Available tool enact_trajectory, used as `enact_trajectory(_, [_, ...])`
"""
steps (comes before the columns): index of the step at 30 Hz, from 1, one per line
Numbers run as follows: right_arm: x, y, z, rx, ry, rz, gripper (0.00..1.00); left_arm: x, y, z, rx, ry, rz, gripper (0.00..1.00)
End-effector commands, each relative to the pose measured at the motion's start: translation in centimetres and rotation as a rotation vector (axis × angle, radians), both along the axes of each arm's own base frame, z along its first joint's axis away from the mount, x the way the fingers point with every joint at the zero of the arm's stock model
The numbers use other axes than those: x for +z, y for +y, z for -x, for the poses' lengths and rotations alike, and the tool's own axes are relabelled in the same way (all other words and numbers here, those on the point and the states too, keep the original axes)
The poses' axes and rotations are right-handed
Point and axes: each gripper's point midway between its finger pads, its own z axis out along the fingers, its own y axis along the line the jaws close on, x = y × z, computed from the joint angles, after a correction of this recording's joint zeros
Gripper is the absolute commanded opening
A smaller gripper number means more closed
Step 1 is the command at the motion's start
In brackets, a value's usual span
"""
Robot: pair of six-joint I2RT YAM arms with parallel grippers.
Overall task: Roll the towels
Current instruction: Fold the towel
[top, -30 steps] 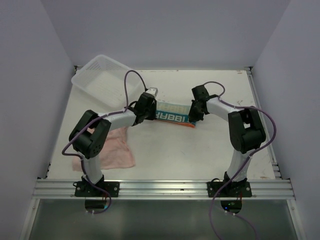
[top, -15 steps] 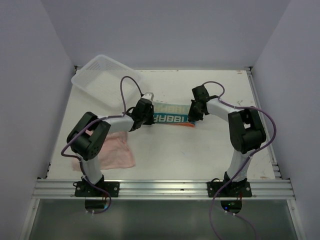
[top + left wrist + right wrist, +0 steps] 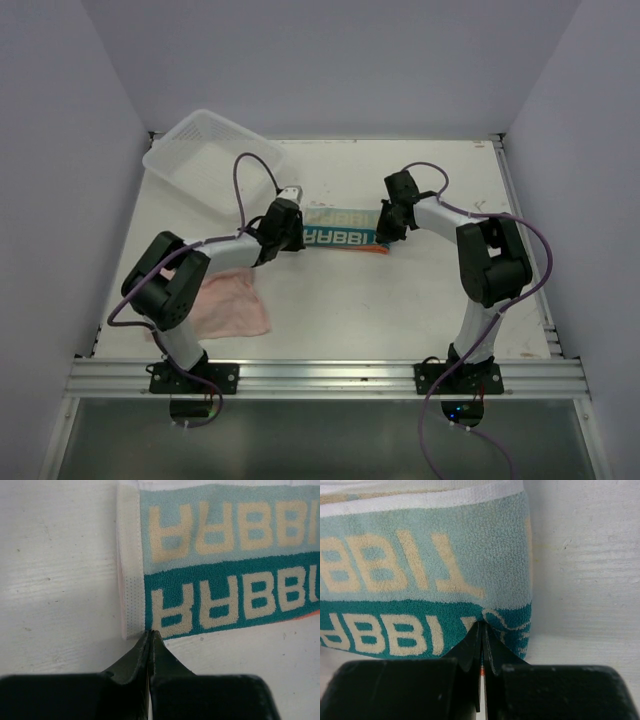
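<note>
The printed towel (image 3: pixel 340 237), teal and white with big letters, lies flat across the middle of the table as a folded strip. My left gripper (image 3: pixel 293 238) is shut, and in the left wrist view its tips (image 3: pixel 150 633) touch the near left corner of this towel (image 3: pixel 225 585) with nothing between them. My right gripper (image 3: pixel 385 238) is also shut. Its tips (image 3: pixel 482 626) press on the towel's right end (image 3: pixel 420 580), where the cloth puckers and an orange edge shows under the fingers. The pink towel (image 3: pixel 232 305) lies spread by the left arm's base.
A white mesh basket (image 3: pixel 165 165) stands tilted at the back left corner. Walls close in the table on the left, back and right. A metal rail (image 3: pixel 320 378) runs along the near edge.
My left arm has swung a little left and lower, so its gripper now sits at the printed towel's left end and more lettering shows. The right arm and both towels have stayed put.
</note>
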Motion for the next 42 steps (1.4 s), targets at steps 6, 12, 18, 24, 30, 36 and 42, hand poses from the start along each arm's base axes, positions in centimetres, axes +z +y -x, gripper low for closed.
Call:
enact_trajectory(6, [-0.6,-0.6,1.3,0.044,0.044,0.032,0.0,8.4,-0.2,-1.4,0.001,-0.199,0.091,0.11])
enact_trajectory(12, [0.1,-0.4,0.8,0.05,0.033,0.02,0.0,9.2,-2.4,-2.9,-0.07,-0.212,0.114,0.0])
enact_trajectory(18, [0.3,-0.1,0.8,0.052,0.033,0.011,0.0,7.2,-4.1,-4.5,-0.095,-0.198,0.113,0.0])
enact_trajectory(24, [-0.3,-0.2,1.0,0.062,0.047,0.019,0.0,5.9,-5.1,-6.0,-0.106,-0.222,0.109,0.0])
enact_trajectory(30, [-0.9,-0.2,1.3,0.067,0.06,0.018,0.0,3.0,-5.4,-6.3,-0.103,-0.183,0.088,0.0])
enact_trajectory(36, [-1.3,-0.3,1.7,0.073,0.072,0.017,0.0,0.6,-4.4,-5.7,-0.048,-0.135,0.073,0.0])
enact_trajectory(42, [-1.7,-0.5,2.5,0.077,0.078,0.016,0.0,-1.2,-3.2,-4.5,-0.002,-0.072,0.049,0.0])
